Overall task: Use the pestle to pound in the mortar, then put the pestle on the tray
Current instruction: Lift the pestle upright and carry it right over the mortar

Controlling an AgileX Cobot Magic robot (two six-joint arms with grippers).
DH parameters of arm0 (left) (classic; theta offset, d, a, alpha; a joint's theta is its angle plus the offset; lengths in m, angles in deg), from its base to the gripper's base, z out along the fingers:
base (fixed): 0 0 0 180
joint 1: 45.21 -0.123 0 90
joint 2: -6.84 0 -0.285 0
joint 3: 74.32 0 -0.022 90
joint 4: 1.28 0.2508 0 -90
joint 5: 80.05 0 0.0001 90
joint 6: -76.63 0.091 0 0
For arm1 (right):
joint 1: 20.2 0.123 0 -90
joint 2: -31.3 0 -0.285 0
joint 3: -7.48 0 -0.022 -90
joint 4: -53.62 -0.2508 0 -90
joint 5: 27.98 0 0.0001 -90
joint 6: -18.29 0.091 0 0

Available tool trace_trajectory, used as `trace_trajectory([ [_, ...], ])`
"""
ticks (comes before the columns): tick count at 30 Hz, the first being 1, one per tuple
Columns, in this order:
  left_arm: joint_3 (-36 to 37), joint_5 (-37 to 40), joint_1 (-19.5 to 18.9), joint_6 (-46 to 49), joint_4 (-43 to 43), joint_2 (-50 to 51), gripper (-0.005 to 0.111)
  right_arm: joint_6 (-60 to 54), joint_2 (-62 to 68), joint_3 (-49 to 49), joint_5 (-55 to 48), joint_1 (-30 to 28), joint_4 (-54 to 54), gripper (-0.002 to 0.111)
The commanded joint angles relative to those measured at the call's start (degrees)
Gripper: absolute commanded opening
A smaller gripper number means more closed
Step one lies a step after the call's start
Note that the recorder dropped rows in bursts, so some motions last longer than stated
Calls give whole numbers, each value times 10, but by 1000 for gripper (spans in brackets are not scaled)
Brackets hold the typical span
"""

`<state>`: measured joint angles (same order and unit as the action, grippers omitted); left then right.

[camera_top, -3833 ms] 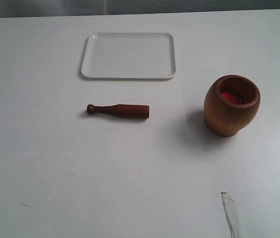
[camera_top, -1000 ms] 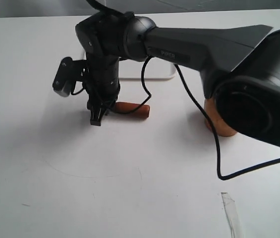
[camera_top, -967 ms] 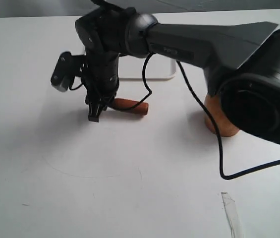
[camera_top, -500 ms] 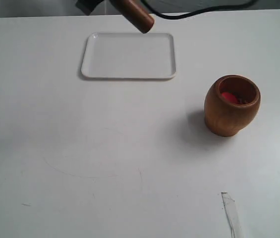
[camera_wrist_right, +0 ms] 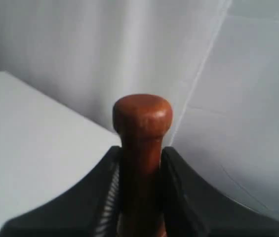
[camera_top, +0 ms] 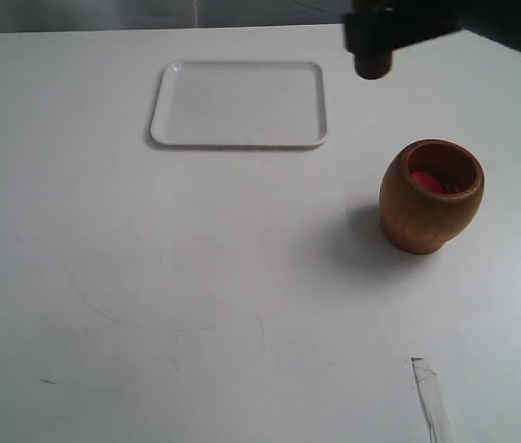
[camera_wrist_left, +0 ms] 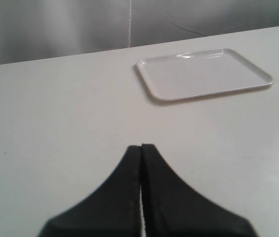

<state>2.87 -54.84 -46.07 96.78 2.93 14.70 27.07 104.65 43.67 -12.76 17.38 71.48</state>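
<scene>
Right wrist view: shows the right gripper (camera_wrist_right: 141, 149) closed on the pestle (camera_wrist_right: 142, 116), jaws pinching the narrower shaft and leaving a rounded end clear of the fingertips, probably so that a working end stays free for pounding. The knobbed end pokes out. From the exterior view, hangs high at the far edge of the picture, well off the counter (camera_top: 242, 295), showing only as a dark end pointing down between tray and mortar, not yet over the mortar's mouth. Left wrist view: finds the left gripper (camera_wrist_left: 141, 148) pressed shut on nothing, low over bare counter and short of the tray (camera_wrist_left: 151, 95), likely parked out of the working arm's way. In the exterior view, stands the mortar (camera_top: 431, 208), upright on the counter with its mouth open and red bits (camera_top: 426, 180) inside, well apart from the tray, which lies flat and bears nothing, ready for the pestle afterwards. Calls next, by this reading, for carrying across above the mouth and lowering straight in.
</scene>
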Motion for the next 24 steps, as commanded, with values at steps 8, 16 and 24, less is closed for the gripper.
trace_trajectory([
  [8,0,-2,4,-5,-4,-1,0,-96,-66,284,368,-67,-206,0],
  [16,0,-2,4,-5,-4,-1,0,-127,-48,299,371,-68,-218,0],
  [24,0,-2,4,-5,-4,-1,0,-133,106,299,476,-68,-245,0],
])
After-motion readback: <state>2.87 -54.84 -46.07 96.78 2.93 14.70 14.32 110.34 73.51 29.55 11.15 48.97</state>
